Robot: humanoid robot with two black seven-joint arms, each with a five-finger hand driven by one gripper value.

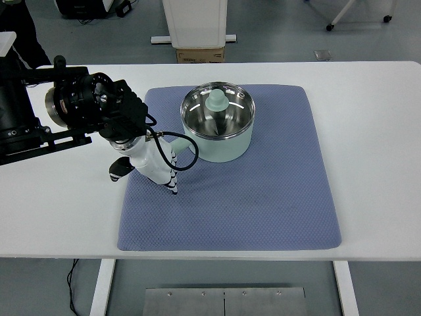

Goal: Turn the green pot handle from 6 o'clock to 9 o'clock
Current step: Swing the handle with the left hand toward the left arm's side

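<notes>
Pot [218,126] sits on the blue mat [263,197], toward its back left, lid knob [216,102] up. Left hand [152,161] lies just beside it, white fingers [172,179] loosely apart; it's probably touching the handle [191,150], hard to tell.

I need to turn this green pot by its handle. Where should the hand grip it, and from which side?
Grip the green pot by its handle, the only slim projecting part, pointing lower-left from the wall. Approach from the left, where the left hand already sits beside it on the blue mat.
</notes>
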